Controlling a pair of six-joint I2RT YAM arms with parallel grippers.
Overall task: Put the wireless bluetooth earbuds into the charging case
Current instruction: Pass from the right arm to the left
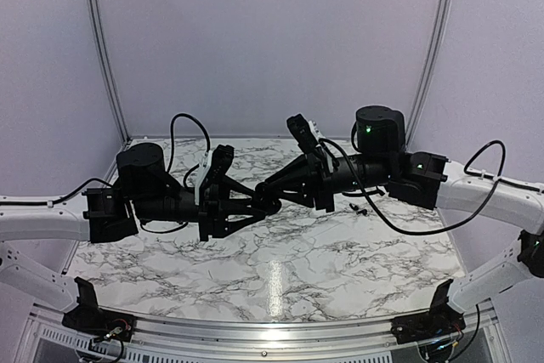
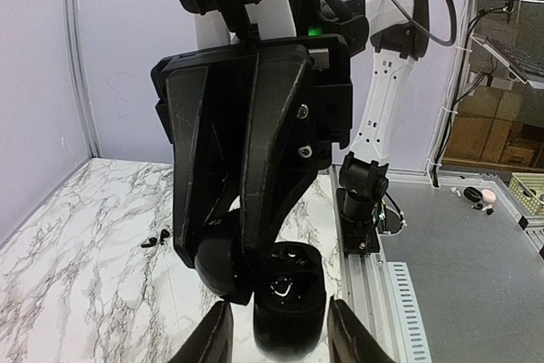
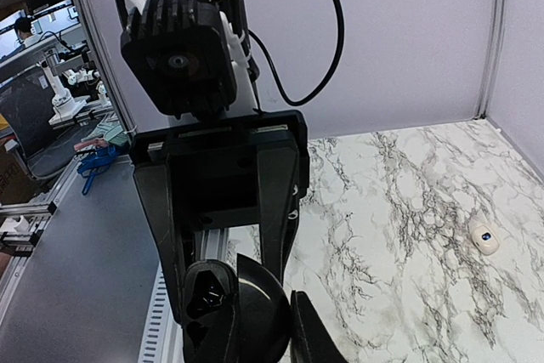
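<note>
Counts first: two arms, two claws, two tiny black earbuds [image 2: 151, 241], one small cream-white rounded plastic object, one black round charging case [image 2: 291, 329], one white-and-grey marble tabletop [image 1: 280, 278].

My left claw [image 2: 280, 310] and my right claw [image 2: 228, 271] meet tip to tip over the middle of the tabletop, with the charging case between them.

Right claw: jaws pinched nearly together on the rounded upper part of the case, gripping it.

Left claw: jaws partway apart, one finger on either side of the case's lower body. A sliver of gap shows on one side. The other side is touching or nearly, can't tell which. The case's glossy hollow shows to my left wrist camera.

Earbuds: both loose on the marble, just beside each other, neither in a claw. The top view puts them under my right forearm, right of the claw tips and well apart from both claws. The left wrist view has them on the marble off to the side, beyond the right claw.

Cream-white object: lies flat on the marble, seen only from my right wrist camera, with a small dark dot on top. It is well apart from both claws and the charging case. It shares no view with the earbuds, so I can't place it relative to them.
</note>
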